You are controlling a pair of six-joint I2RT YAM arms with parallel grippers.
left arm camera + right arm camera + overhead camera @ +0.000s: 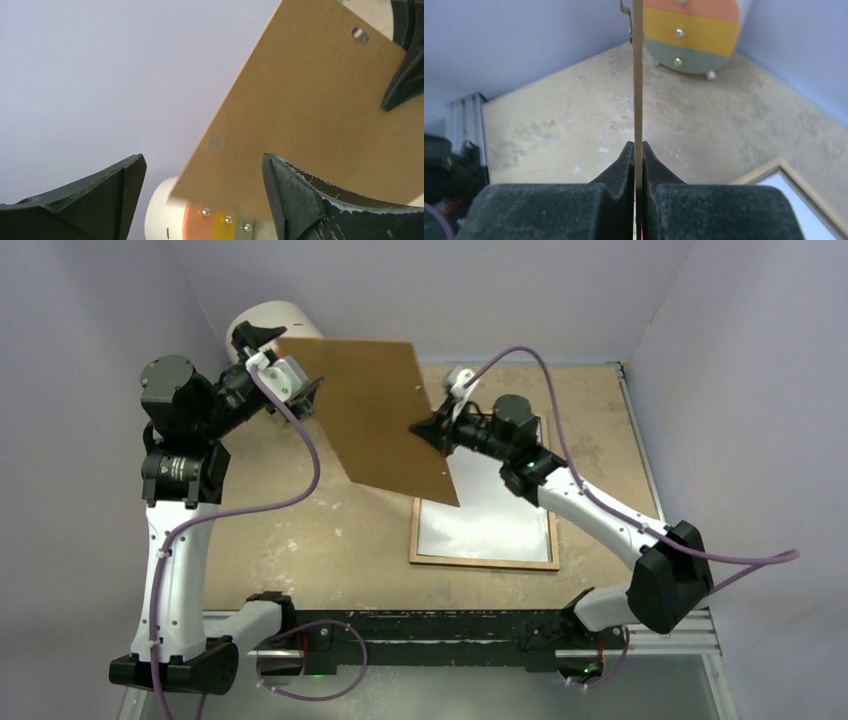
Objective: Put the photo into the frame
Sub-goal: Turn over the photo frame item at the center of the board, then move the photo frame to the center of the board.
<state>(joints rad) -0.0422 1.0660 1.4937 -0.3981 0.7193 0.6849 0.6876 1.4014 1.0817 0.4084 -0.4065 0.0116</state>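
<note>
Two claws: right claw (425, 428) clamped on edge of backing panel (375, 410); left claw (201, 162) spread wide, empty. At right claw's 6 o'clock, frame (485, 562) flat on table (330, 540), long axis 12–6; photo (490, 520) probably inside, face-down.

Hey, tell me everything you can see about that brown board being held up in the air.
The backing panel is a thin, flat rectangular sheet of plain brown hardboard with small metal fittings near its edges. It is held off the table, on edge and tilted. The right gripper has its jaws shut on one edge; the left gripper sits at the opposite side, jaws open, not clamping it.
</note>
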